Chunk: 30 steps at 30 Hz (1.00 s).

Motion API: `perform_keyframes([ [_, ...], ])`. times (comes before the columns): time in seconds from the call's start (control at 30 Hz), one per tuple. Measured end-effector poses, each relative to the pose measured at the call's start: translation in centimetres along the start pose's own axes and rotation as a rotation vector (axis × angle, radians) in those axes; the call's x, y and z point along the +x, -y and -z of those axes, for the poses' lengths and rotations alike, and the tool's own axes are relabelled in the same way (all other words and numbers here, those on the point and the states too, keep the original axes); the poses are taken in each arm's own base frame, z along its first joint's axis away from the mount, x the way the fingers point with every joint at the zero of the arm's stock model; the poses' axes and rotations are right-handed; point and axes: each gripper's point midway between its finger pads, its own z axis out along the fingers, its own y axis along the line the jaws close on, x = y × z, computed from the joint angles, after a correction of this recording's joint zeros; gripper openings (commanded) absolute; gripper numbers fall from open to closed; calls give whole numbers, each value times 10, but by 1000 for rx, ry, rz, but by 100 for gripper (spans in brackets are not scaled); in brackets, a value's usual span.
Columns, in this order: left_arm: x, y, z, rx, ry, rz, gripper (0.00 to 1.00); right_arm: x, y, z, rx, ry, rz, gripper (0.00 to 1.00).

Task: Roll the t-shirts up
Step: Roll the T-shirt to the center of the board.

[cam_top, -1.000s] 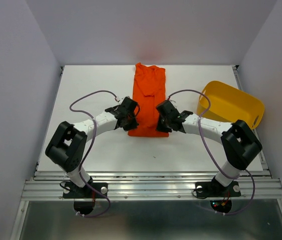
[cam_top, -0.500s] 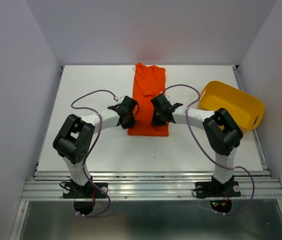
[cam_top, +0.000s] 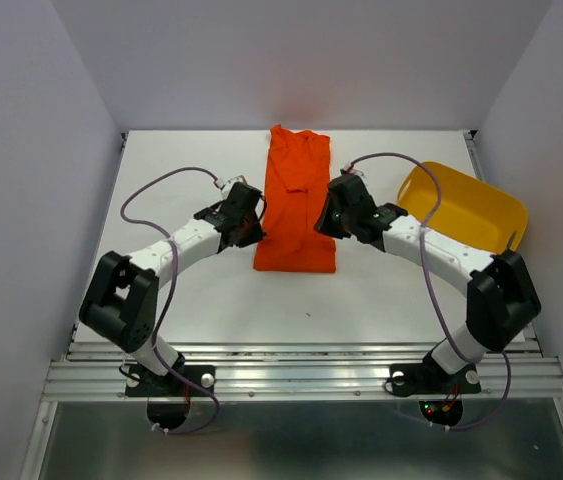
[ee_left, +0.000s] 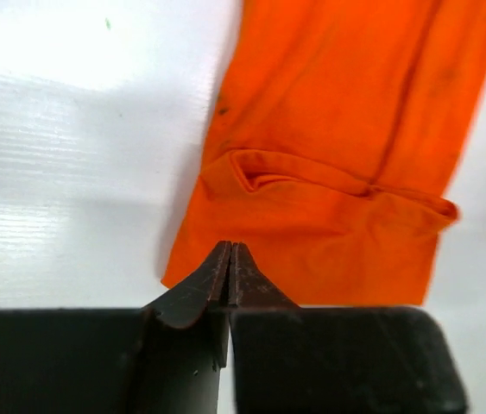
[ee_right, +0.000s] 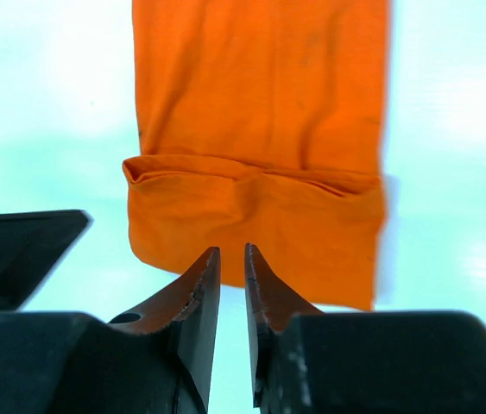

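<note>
Left gripper (cam_top: 244, 214) hangs over the white table (cam_top: 221, 300) just beside the left edge of the t-shirt (cam_top: 297, 205). In its wrist view the left gripper (ee_left: 230, 250) is clenched, its two dark fingertips pressed together with no cloth between them. The tips point at the near left corner of the t-shirt (ee_left: 329, 155).

That orange-red t-shirt lies flat in the middle of the table, folded into a long narrow strip running from near to far. Its near end is turned over on itself, making a short doubled band with a raised crease across the strip's width.

On the strip's right side, the right gripper (cam_top: 339, 215) is just beside the cloth's edge. The wrist view shows the right gripper (ee_right: 232, 252) released, with a narrow gap between its fingers and nothing in it. It is aimed at the turned-over band of the t-shirt (ee_right: 255, 103).

Farthest right, a yellow tub (cam_top: 466, 210) sits at the table's right edge, turned at an angle and well apart from the shirt. Only its own bare yellow plastic shows inside, and the right arm crosses in front of its near side.
</note>
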Motion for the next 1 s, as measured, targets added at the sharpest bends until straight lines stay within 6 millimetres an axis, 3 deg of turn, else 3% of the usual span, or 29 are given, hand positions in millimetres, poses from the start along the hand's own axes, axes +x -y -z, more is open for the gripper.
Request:
perform_keyframes([
  [0.07,-12,9,20,53,41,13,41,-7,9,16,-14,29,-27,38],
  [0.1,-16,13,29,87,63,23,57,-6,14,18,-13,31,-40,47],
  [0.17,-12,13,36,124,67,38,74,10,35,17,11,1,-72,55],
  [0.2,-12,12,39,129,72,41,77,22,43,15,23,-27,-82,56],
  [0.3,12,-4,30,119,21,55,76,64,67,9,53,-131,-125,56],
  [0.43,46,-28,16,80,-72,76,64,99,80,8,54,-216,-178,56],
  [0.53,52,-35,10,74,-91,92,55,106,79,8,39,-232,-210,55],
  [0.9,49,-40,-12,110,-94,149,54,106,76,-6,33,-219,-239,48],
  [1.0,51,-36,-13,136,-100,156,47,105,78,-9,44,-209,-242,46],
])
